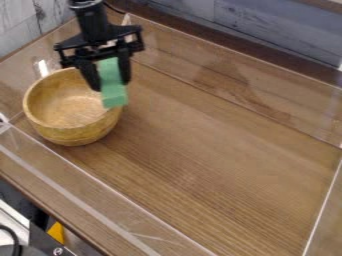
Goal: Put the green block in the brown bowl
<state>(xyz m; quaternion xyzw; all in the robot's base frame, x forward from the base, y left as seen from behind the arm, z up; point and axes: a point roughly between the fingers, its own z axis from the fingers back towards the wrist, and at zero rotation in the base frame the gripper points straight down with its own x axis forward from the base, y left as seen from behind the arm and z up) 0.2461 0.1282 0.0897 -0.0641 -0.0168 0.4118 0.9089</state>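
Above the brown bowl's [72, 105] three-o'clock rim, my jaws [106, 64] gripped the green block [112, 84] by its upper end, clear of the bench [227, 150]; it hung stiff and seemed light, smooth-sided, so best clamped across its flat faces

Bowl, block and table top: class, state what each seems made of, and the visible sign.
Brown bowl: apparently wood, light satin finish; grain lines show. Green block: matte, uniform green, possibly painted wood or foam; unclear. Table top: wood or wood-look laminate, darker streaked grain.
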